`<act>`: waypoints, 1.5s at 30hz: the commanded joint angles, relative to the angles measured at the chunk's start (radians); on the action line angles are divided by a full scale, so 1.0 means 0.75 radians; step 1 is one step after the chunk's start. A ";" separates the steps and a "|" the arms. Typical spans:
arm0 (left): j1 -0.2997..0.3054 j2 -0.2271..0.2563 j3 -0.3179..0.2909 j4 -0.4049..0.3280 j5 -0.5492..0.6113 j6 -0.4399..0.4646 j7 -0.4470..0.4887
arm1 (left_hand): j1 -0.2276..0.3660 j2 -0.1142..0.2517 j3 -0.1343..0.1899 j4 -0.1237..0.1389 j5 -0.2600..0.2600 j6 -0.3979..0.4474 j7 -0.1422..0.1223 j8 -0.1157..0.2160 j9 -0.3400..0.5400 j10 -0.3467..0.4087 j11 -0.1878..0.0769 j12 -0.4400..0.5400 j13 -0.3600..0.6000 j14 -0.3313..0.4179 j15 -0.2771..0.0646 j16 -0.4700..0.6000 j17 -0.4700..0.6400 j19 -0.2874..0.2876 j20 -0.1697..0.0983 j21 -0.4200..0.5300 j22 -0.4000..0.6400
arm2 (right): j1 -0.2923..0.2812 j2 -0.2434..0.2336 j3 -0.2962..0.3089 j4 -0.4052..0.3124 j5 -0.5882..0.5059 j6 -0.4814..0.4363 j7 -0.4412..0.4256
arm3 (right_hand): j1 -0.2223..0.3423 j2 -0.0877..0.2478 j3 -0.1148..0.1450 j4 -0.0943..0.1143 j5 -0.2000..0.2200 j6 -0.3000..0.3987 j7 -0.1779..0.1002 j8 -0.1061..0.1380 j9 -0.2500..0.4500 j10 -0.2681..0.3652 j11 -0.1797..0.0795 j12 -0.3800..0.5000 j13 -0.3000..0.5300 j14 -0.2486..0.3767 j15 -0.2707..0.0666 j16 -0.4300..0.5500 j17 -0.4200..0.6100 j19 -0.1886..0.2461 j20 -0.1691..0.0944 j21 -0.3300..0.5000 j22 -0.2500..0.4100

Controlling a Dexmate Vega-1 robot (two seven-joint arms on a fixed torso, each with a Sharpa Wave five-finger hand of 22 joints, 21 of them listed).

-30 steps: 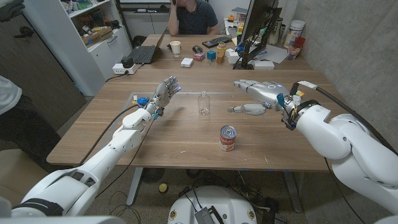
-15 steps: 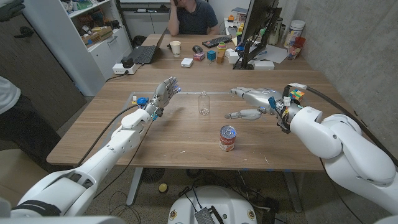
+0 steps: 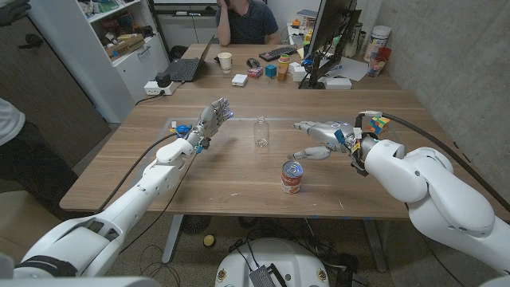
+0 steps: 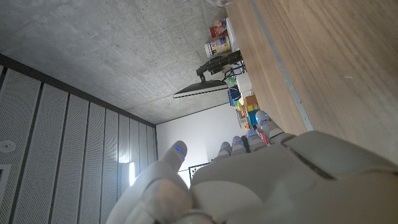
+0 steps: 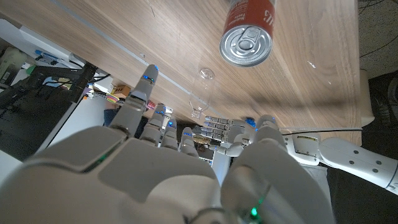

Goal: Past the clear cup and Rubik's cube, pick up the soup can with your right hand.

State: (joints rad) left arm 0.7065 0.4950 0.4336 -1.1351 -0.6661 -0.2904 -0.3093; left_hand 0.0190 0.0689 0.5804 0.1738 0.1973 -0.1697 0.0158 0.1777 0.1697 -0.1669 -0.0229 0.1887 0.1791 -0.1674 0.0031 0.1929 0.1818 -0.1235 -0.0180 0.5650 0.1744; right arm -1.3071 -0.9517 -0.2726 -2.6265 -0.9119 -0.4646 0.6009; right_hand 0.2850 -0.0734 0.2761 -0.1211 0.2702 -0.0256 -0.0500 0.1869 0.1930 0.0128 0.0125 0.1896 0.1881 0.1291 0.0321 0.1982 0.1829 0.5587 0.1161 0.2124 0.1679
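one soup can (image 3: pixel 292 177) stands on the counter (image 3: pixel 223 171), red and white with a silver pull-tab lid. one clear cup (image 3: pixel 260 132), tall and narrow, stands on the same counter. one rubik's cube (image 3: pixel 377 123) shows beside the right arm. two robot hands are over the counter: one left hand (image 3: pixel 213 119) and one right hand (image 3: pixel 320 135). on the far desk there is one paper cup (image 3: pixel 225 61), one laptop (image 3: pixel 186 67), one keyboard (image 3: pixel 278 53) and one monitor (image 3: pixel 328 32). one white power strip (image 3: pixel 160 88) lies there too. one person (image 3: pixel 246 20) sits behind that desk.
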 commanded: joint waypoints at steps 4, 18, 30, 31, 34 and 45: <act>0.015 0.026 0.000 -0.057 0.008 0.016 0.012 | -0.003 0.125 -0.006 0.002 0.008 -0.081 -0.001 0.003 0.005 -0.078 0.002 0.003 0.003 -0.070 -0.001 0.009 0.003 -0.001 0.000 -0.003 0.003 | 0.106 -0.036 -0.186 -0.001 -0.082 -0.105 0.110 | 0.030 0.025 0.008 0.004 0.015 0.023 -0.040 0.015 0.006 0.044 0.005 0.017 0.008 0.039 0.006 0.013 0.002 0.049 -0.010 -0.001 0.000; 0.043 0.048 0.000 -0.097 0.005 0.029 0.014 | -0.003 0.125 -0.007 0.003 0.008 -0.081 0.001 0.004 0.005 -0.078 0.003 0.003 0.003 -0.071 0.000 0.008 0.003 0.001 0.001 -0.007 0.003 | 0.142 0.036 -0.315 0.039 -0.296 -0.119 0.199 | 0.063 0.033 0.012 -0.008 0.019 0.036 -0.052 0.020 0.006 0.065 0.008 0.022 0.009 0.053 0.013 0.011 -0.001 0.073 -0.008 -0.004 -0.001; 0.055 0.063 -0.002 -0.122 0.004 0.036 0.020 | -0.003 0.125 -0.008 0.003 0.008 -0.081 0.001 0.004 0.005 -0.079 0.003 0.002 0.003 -0.071 0.000 0.008 0.003 0.002 0.001 -0.012 0.004 | 0.187 0.124 -0.371 0.095 -0.353 -0.052 0.322 | 0.083 0.021 0.005 -0.018 0.021 0.026 -0.062 0.016 0.006 0.064 0.006 0.018 0.009 0.056 0.019 0.006 -0.003 0.096 -0.004 -0.004 -0.001; 0.055 0.062 -0.001 -0.120 0.004 0.036 0.018 | -0.003 0.125 -0.008 0.003 0.008 -0.081 0.000 0.004 0.005 -0.079 0.003 0.003 0.003 -0.072 0.000 0.008 0.003 0.003 0.001 -0.012 0.004 | 0.191 0.130 -0.375 0.099 -0.356 -0.047 0.330 | 0.086 0.019 0.004 -0.019 0.021 0.027 -0.064 0.016 0.006 0.065 0.006 0.019 0.009 0.059 0.018 0.007 -0.003 0.102 -0.002 -0.003 -0.001; 0.052 0.060 0.001 -0.113 0.003 0.036 0.013 | -0.003 0.125 -0.008 0.003 0.008 -0.081 0.000 0.004 0.005 -0.079 0.003 0.003 0.003 -0.071 0.000 0.008 0.003 0.003 0.000 -0.012 0.004 | 0.202 0.146 -0.391 0.111 -0.376 -0.028 0.351 | 0.092 0.013 0.001 -0.022 0.022 0.034 -0.068 0.019 0.006 0.070 0.009 0.019 0.009 0.066 0.019 0.008 -0.003 0.120 0.001 0.000 -0.001; 0.034 0.050 0.005 -0.077 0.003 0.030 -0.003 | -0.004 0.125 -0.009 0.003 0.008 -0.081 0.000 0.004 0.005 -0.078 0.004 0.003 0.003 -0.072 -0.001 0.008 0.003 0.004 0.000 -0.016 0.004 | 0.243 0.213 -0.431 0.170 -0.441 0.027 0.419 | 0.131 0.026 0.006 -0.030 0.027 0.065 -0.102 0.029 0.005 0.078 0.004 0.019 0.010 0.065 0.021 0.003 -0.003 0.166 -0.010 0.003 -0.001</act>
State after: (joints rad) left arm 0.7437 0.5381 0.4337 -1.2170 -0.6627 -0.2654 -0.3004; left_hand 0.0190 0.0689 0.5762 0.1779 0.1973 -0.1697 0.0158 0.1776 0.1697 -0.1669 -0.0229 0.1887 0.1791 -0.1674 0.0032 0.1929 0.1817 -0.1237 -0.0180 0.5544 0.1743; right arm -1.1523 -0.8378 -0.5653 -2.5361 -1.1894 -0.4895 0.8531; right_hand 0.3631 -0.0588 0.2763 -0.1354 0.2849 0.0146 -0.1185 0.2013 0.1929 0.0610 0.0179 0.1974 0.1931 0.1718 0.0499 0.2001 0.1814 0.6660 0.1089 0.2126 0.1679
